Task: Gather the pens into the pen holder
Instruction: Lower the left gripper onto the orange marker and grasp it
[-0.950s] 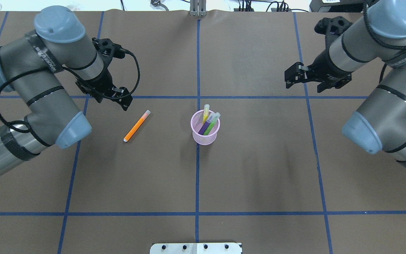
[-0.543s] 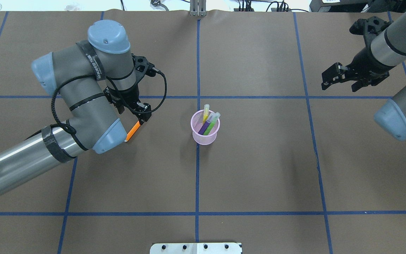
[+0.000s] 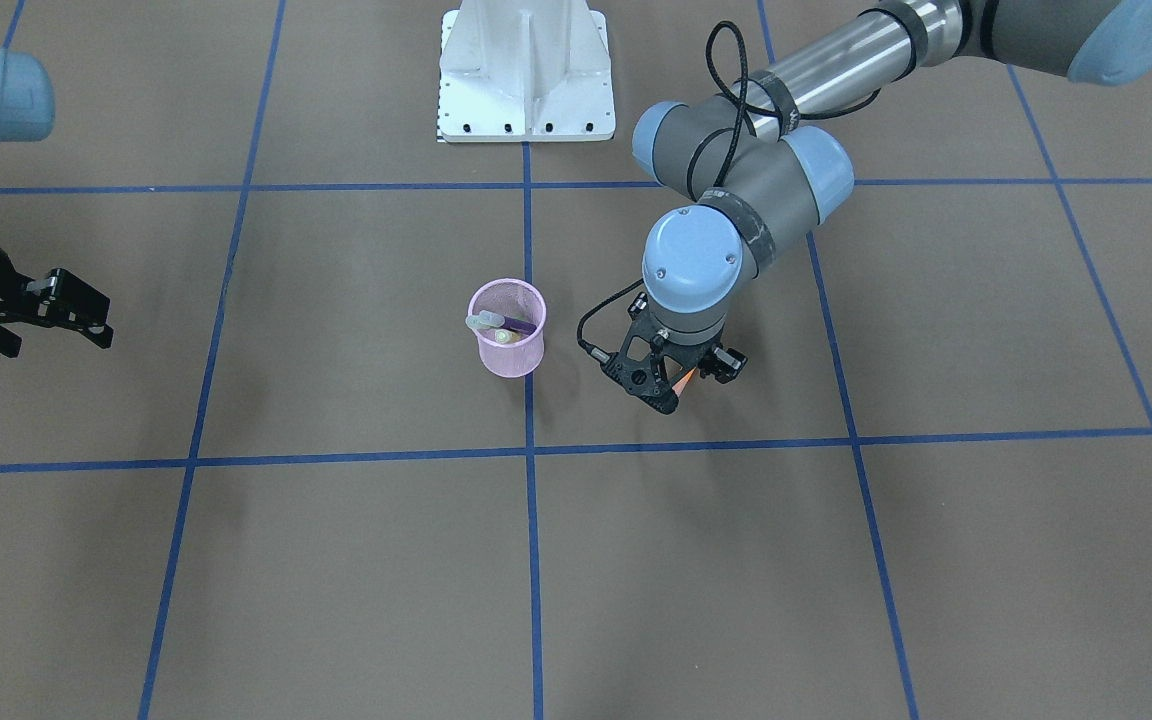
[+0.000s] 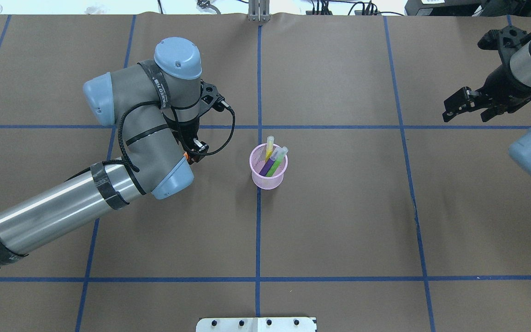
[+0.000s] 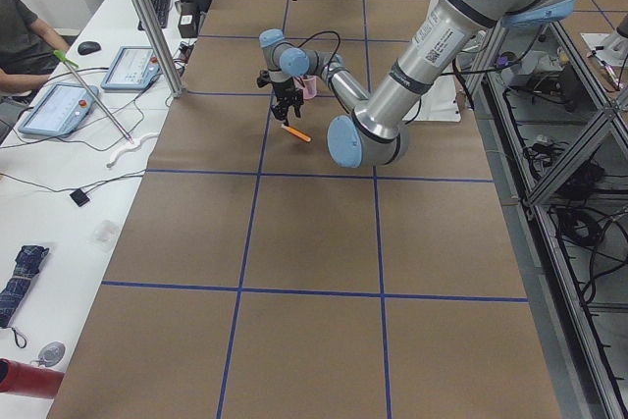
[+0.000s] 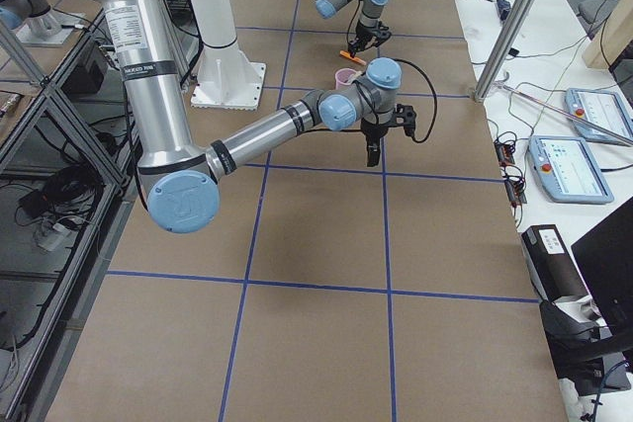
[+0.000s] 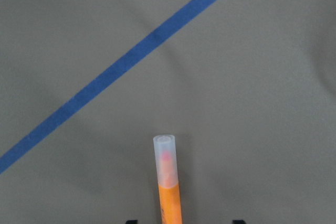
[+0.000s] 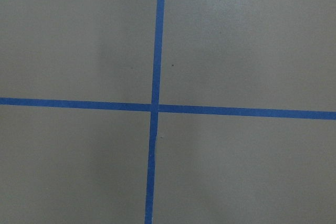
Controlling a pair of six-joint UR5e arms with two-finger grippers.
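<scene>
The pink mesh pen holder (image 4: 268,175) stands at the table's middle and also shows in the front view (image 3: 507,352). A yellow pen (image 4: 269,146), a purple pen (image 4: 267,167) and a green pen (image 4: 277,162) stand in it. The orange pen (image 7: 167,179) lies flat on the table left of the holder. My arm hides most of it from overhead, where only its orange end (image 4: 185,157) shows. My left gripper (image 4: 193,154) is open and low over the orange pen, a finger on each side, not closed on it. My right gripper (image 4: 452,109) is open and empty at the far right.
The white metal base (image 3: 526,70) stands at the robot's side of the table (image 4: 256,324). Blue tape lines cross the brown table cover (image 4: 339,207). An operator sits at a side bench (image 5: 20,41).
My left arm has swung right and come down over the orange pen, now covering most of it. My right arm has drawn back toward the right edge. The holder and its pens have not moved.
</scene>
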